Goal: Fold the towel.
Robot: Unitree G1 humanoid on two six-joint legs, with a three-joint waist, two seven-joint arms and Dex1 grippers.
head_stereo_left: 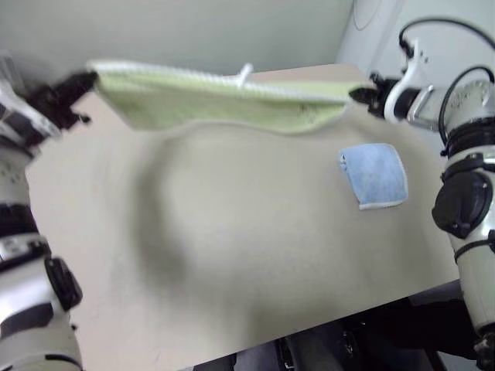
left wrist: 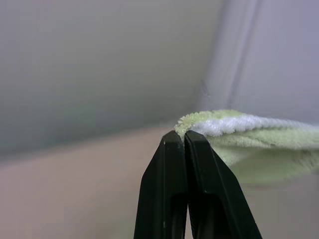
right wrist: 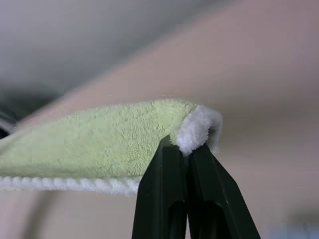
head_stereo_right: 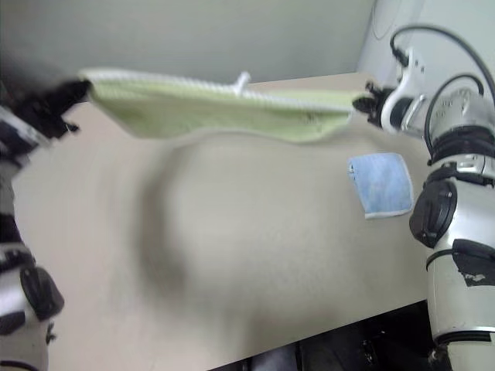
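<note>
The light green towel [head_stereo_left: 216, 100] hangs stretched in the air above the far part of the beige table [head_stereo_left: 232, 255], its white-edged upper hem taut and a small white loop [head_stereo_left: 245, 75] sticking up. My left gripper [head_stereo_left: 85, 81] is shut on the towel's left corner [left wrist: 192, 122]. My right gripper [head_stereo_left: 360, 94] is shut on the towel's right corner [right wrist: 197, 127]. The lower edge of the cloth sags in a shallow curve clear of the tabletop.
A smaller light blue cloth [head_stereo_left: 375, 175] lies flat on the table at the right, below the towel's right end. A grey wall [head_stereo_left: 193, 31] runs behind the table. The table's near edge [head_stereo_left: 325, 325] slants across the bottom.
</note>
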